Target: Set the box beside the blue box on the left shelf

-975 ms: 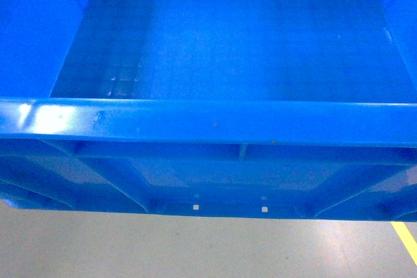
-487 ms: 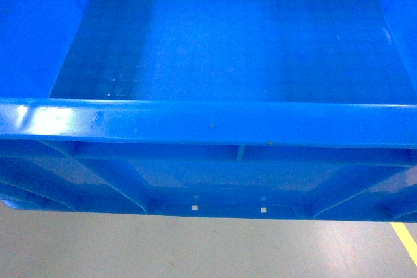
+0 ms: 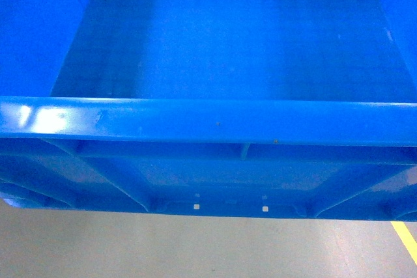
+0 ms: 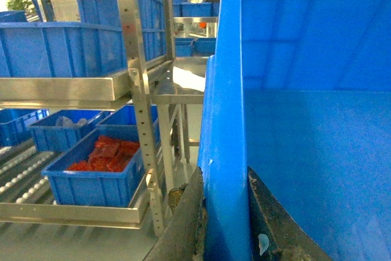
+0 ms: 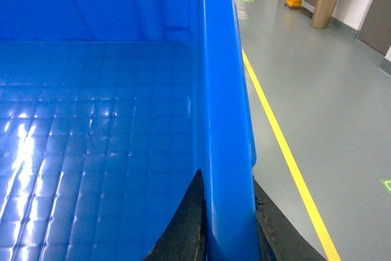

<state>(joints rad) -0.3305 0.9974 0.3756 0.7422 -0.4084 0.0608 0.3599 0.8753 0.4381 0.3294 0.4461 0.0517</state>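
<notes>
A: Any writing to read?
B: None legible. The large bright-blue ribbed plastic crate (image 3: 221,50) holds nothing.
A: And the claws?
B: The left gripper (image 4: 225,224) and right gripper (image 5: 227,224) each clamp the crate's side rims. Left of it, a smaller blue bin (image 4: 98,169) on the metal shelf rack (image 4: 137,90) holds red packets (image 4: 107,154).

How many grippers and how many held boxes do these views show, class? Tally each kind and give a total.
Grippers clamped on a wall: 2 (left gripper, right gripper)
Held boxes: 1 (box)
Total: 3
</notes>
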